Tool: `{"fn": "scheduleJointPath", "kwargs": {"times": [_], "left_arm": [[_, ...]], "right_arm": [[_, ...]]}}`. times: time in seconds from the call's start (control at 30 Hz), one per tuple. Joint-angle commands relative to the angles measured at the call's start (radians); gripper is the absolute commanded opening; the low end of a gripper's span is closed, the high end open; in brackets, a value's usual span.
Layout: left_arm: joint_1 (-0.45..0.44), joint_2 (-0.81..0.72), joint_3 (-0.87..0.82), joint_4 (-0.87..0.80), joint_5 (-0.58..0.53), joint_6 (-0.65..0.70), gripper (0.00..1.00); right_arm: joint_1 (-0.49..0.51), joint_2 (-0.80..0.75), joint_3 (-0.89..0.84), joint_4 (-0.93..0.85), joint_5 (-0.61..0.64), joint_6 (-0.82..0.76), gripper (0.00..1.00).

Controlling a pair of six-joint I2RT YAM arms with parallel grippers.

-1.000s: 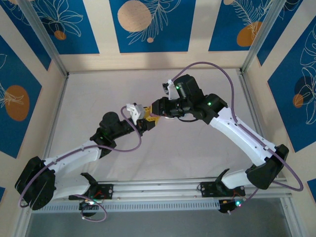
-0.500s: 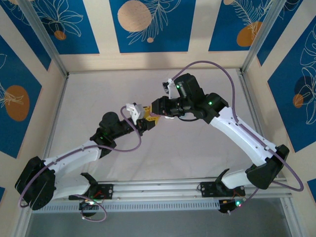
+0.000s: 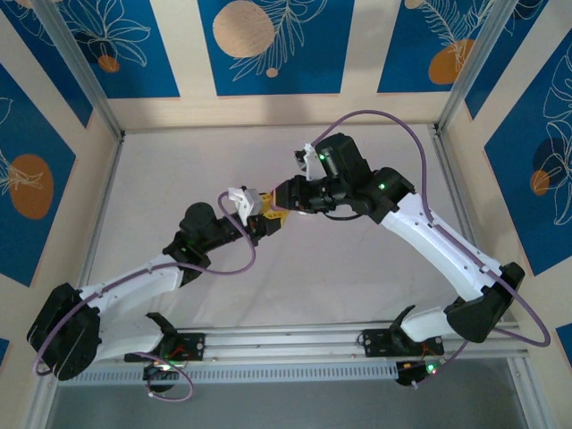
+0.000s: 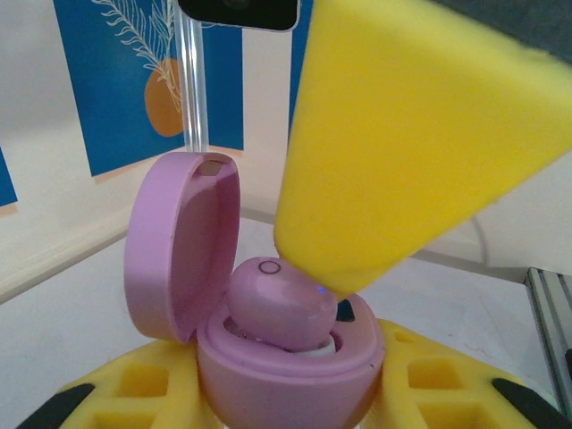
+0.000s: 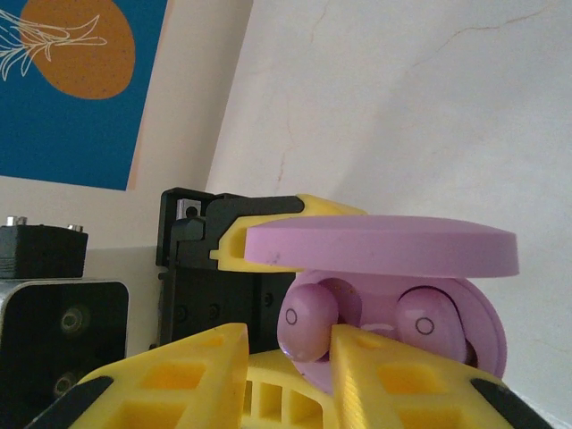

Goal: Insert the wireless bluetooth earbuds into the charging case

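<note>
Buds of pink plastic are seen inside the pink case. A first bud (image 4: 277,304) is sat in its cup, and it looks a bit high, as if not yet pushed all the way in. A second bud (image 5: 429,323) is sat just beside it. The case (image 4: 268,375) is open, with its lid (image 4: 183,241) stood up at the back. The case is clamped low down in the left claw (image 4: 284,407) and is held up off the table (image 3: 357,268), near the middle.

The first bud is touched from above by one yellow finger (image 4: 411,134) of the right claw (image 5: 293,332). The tips of that claw are set a little apart, with the bud between them. Whether the bud is pinched or only pushed cannot be told.

The buds are judged to be very light, hard, smooth and slippy, so they could be flicked out easily. A bud is best taken by its round sides with a soft squeeze, then pressed straight down on its top. The thin lid could be bent if bumped.
</note>
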Motion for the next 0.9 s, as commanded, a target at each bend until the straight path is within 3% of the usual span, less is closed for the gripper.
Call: {"fn": "scheduleJointPath", "kwargs": {"times": [0.0,0.87], "left_arm": [[-0.007,-0.001,0.024,0.041,-0.009,-0.011,0.28],[-0.007,-0.007,0.026,0.032,-0.003,-0.011,0.28]], "right_arm": [[0.008,-0.010,0.034,-0.025,-0.003,-0.008,0.31],[0.008,-0.041,0.046,-0.010,0.016,-0.020,0.31]]}}
